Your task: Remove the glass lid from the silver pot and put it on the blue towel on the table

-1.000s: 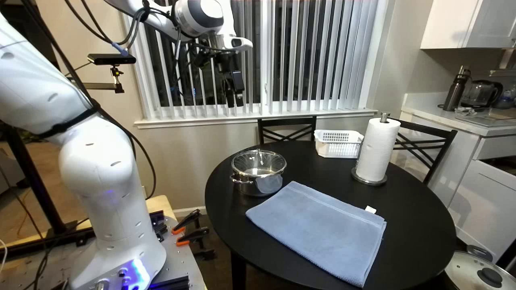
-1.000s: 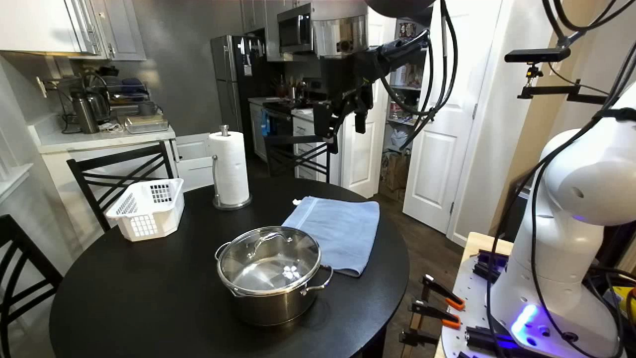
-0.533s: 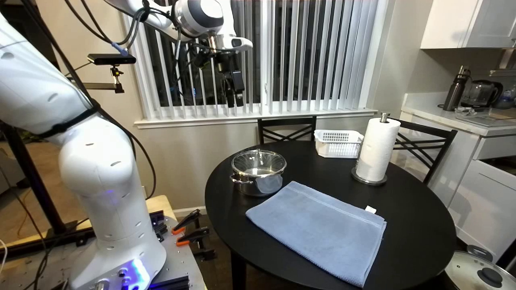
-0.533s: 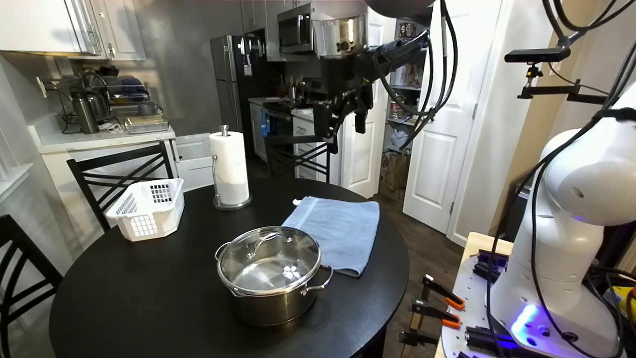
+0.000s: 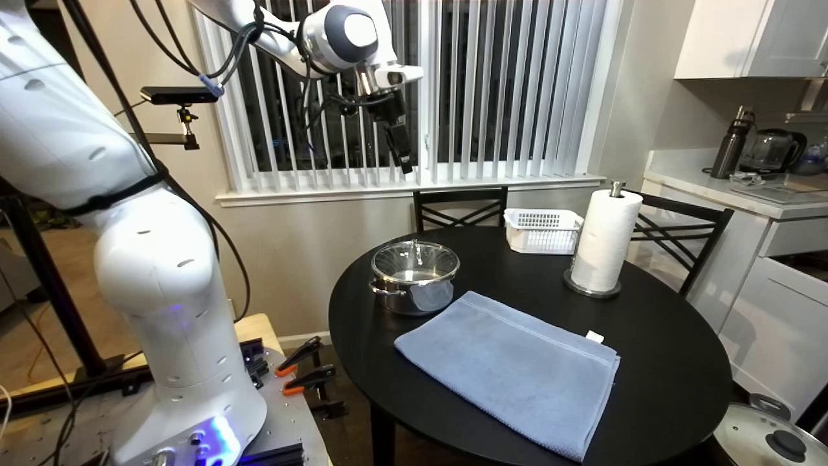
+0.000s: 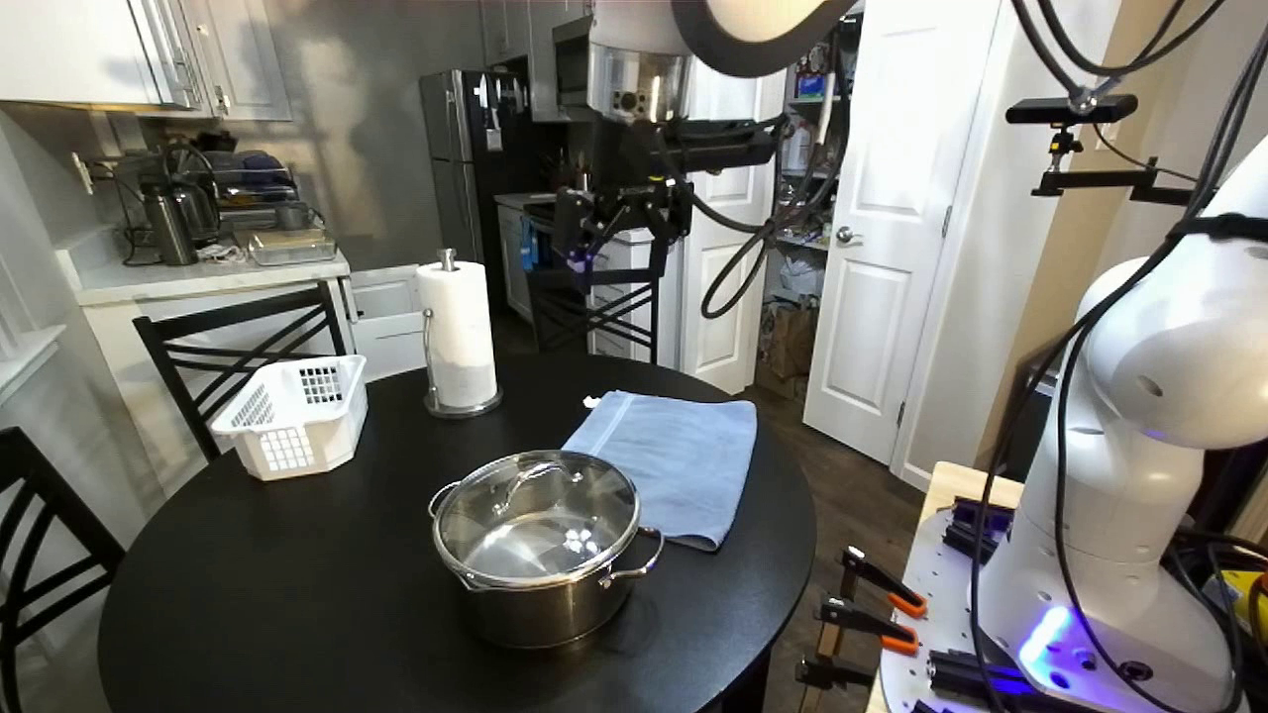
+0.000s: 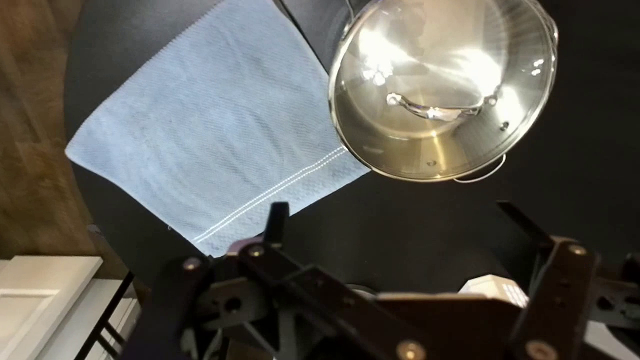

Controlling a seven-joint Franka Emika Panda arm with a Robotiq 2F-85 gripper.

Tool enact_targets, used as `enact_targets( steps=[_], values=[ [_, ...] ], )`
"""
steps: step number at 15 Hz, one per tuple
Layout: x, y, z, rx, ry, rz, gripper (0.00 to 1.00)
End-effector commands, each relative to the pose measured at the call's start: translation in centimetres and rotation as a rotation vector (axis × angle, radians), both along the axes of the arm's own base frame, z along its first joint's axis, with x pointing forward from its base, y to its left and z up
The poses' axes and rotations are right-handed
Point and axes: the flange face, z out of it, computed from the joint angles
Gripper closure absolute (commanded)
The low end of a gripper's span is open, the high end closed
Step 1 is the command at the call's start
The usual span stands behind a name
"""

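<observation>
The glass lid (image 6: 535,525) sits on the silver pot (image 6: 555,616); it is clear with a metal rim and an arched metal handle (image 7: 440,112). The pot stands on the black round table (image 5: 673,362) in both exterior views and shows at the upper right in the wrist view. The blue towel (image 5: 511,369) lies flat beside the pot; in the wrist view the towel (image 7: 215,110) is left of it. My gripper (image 7: 392,207) is open and empty, its fingers wide apart. In both exterior views the gripper (image 6: 616,265) hangs well above the table, apart from the lid.
A white basket (image 6: 297,416) and a paper-towel roll (image 5: 607,239) on a stand are on the table's far side from the robot base. Chairs (image 5: 460,208) stand around the table. Another lid with a dark knob (image 5: 786,445) shows low beside the table. Clamps (image 5: 310,382) stick out near the base.
Within the last half second my arm has moved and the gripper has tilted and turned, shifting right in an exterior view. The pot, lid and towel have not moved.
</observation>
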Motion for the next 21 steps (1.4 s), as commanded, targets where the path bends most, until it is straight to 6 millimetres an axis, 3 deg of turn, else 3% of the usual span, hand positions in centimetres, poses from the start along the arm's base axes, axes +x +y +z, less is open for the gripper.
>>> enact_targets(
  steps=[1, 6, 13, 16, 17, 21],
  values=[
    [3.3, 0.7, -2.5, 0.133, 0.006, -0.148, 0.0],
    [7.6, 1.9, -3.5, 0.271, 0.066, -0.348, 0.0],
    [12.6, 2.2, -5.4, 0.401, 0.101, -0.672, 0.0],
    [13.0, 3.9, -6.2, 0.466, 0.108, -0.805, 0.0],
    [12.7, 2.7, -6.1, 0.406, 0.104, -0.725, 0.0],
    [12.8, 4.0, -6.6, 0.434, 0.112, -0.771, 0.0]
  ],
)
